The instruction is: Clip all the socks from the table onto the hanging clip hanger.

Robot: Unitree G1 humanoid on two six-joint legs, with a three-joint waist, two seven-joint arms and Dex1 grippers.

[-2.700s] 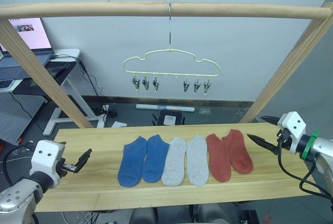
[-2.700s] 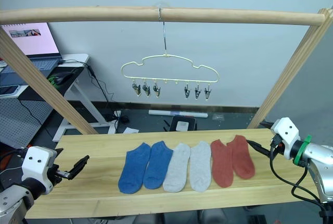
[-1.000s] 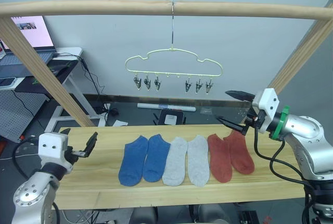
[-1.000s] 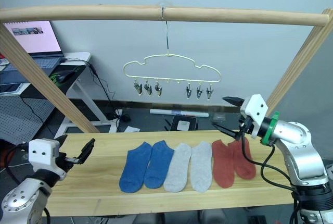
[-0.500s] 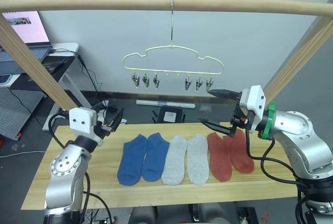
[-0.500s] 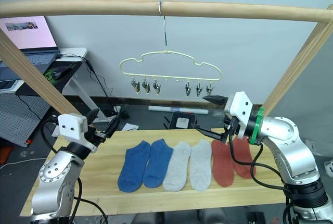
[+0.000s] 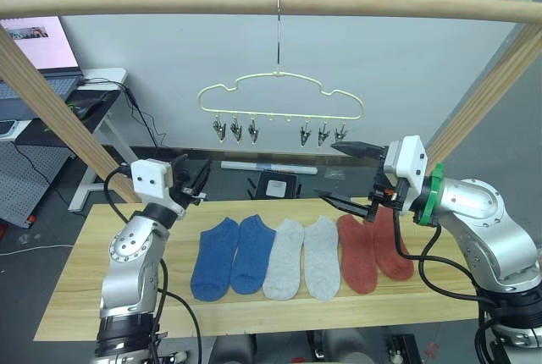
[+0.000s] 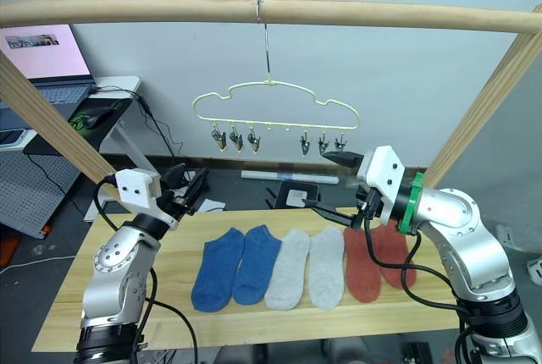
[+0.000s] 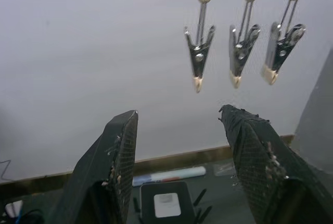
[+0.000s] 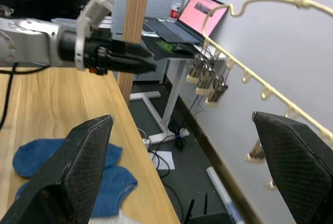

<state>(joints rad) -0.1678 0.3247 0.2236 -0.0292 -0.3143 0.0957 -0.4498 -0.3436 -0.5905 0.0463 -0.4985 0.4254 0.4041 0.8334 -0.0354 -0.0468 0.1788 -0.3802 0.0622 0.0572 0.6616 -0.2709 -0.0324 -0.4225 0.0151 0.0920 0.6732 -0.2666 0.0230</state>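
Six socks lie in a row on the table [image 7: 85,262]: two blue socks [image 7: 233,256], two light grey socks [image 7: 303,257] and two rust red socks [image 7: 373,250]. The pale yellow clip hanger [image 7: 280,98] hangs by its hook from the pole, and all its clips [image 9: 200,61] are empty. My left gripper [image 7: 193,181] is raised above the table's back left, open, below and left of the hanger. My right gripper [image 7: 326,172] is open wide above the red socks, just below the hanger's right clips [image 7: 322,135]. Neither holds anything.
A round wooden pole [image 7: 169,0] spans the top, carried by slanted wooden supports at left [image 7: 59,110] and right [image 7: 487,93]. A desk with a laptop [image 7: 34,42] stands behind on the left. Small items lie on the floor [image 7: 271,179] behind the table.
Both arms have risen from the table's ends toward the hanger. In the last half second the left gripper moved up and right, and the right gripper shifted slightly left. The socks lie as before.
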